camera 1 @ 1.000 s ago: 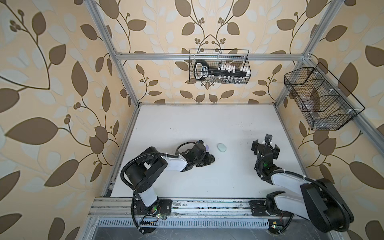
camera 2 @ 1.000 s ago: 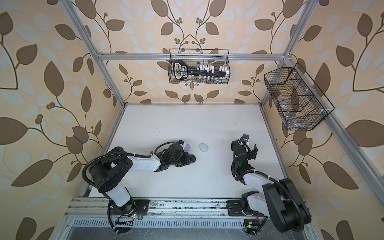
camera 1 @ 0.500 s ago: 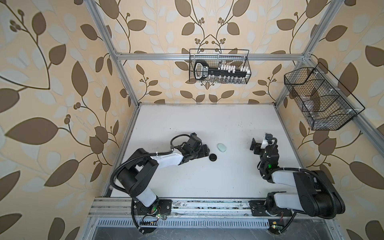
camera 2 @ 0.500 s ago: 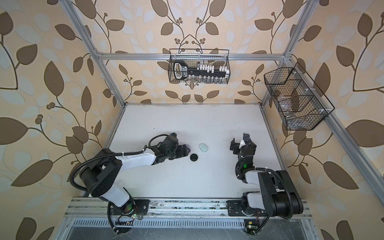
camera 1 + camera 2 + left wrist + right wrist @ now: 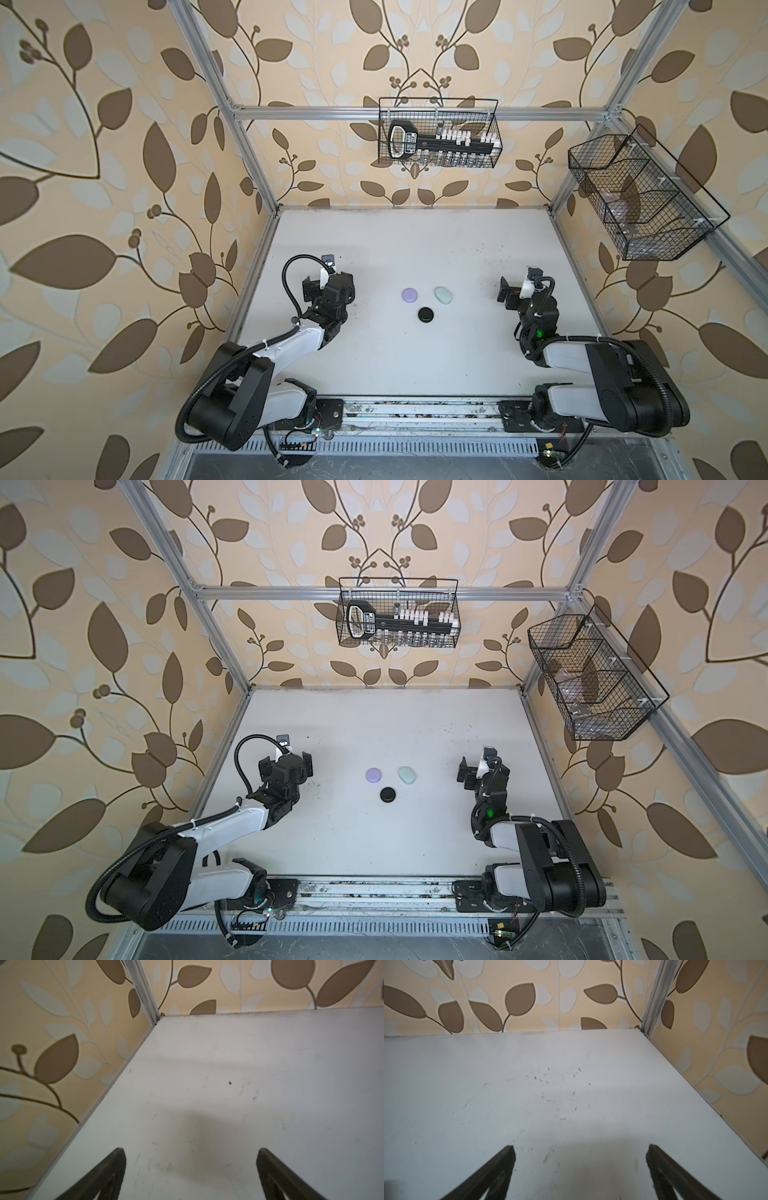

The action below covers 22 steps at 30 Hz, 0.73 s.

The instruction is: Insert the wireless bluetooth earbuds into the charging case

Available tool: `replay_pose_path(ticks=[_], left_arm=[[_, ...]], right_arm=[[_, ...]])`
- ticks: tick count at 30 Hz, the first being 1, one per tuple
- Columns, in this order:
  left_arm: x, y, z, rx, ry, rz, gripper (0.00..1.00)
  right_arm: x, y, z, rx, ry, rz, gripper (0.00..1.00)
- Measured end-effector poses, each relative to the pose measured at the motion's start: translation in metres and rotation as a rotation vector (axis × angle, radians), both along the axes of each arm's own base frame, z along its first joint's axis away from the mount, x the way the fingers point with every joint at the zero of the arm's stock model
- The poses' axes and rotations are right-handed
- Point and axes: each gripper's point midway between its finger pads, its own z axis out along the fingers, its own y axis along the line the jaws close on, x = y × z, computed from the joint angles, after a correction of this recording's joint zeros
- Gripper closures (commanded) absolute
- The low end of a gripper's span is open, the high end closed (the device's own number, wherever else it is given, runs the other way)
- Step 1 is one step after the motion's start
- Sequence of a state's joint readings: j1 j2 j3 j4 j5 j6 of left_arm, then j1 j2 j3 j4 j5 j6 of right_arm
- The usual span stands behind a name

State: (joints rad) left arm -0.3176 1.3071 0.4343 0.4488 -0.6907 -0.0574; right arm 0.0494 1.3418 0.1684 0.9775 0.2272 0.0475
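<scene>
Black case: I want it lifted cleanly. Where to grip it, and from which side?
Likely from straight above, jaws closing on the left and right edges of the black case. It lies flat, shut, low and round, so only its sides offer a hold. The lavender case and mint case lie farther back; its flanks are free.

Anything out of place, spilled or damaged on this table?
Nothing stands out. The lavender case, mint case and black case lie apart on the table; left gripper and right gripper are open and empty.

arms [image 5: 291, 344]: white links, black joints | cables [image 5: 284, 274]: black corrugated | left gripper [image 5: 191, 1150]: black
</scene>
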Motion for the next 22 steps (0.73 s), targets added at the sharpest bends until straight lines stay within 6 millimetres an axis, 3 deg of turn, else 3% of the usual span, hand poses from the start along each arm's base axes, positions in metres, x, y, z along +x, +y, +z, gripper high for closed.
replay_pose_path(ticks=[6, 11, 22], left_arm=[[0.006, 0.038, -0.057, 0.018, 0.110, 0.040, 0.01], [0.008, 0.069, -0.052, -0.102, 0.019, 0.079, 0.01], [0.014, 0.054, -0.055, -0.166, 0.018, 0.000, 0.01]], right_arm=[[0.000, 0.000, 0.000, 0.000, 0.000, 0.000, 0.00], [0.000, 0.000, 0.000, 0.000, -0.001, 0.000, 0.00], [0.000, 0.000, 0.000, 0.000, -0.001, 0.000, 0.00]])
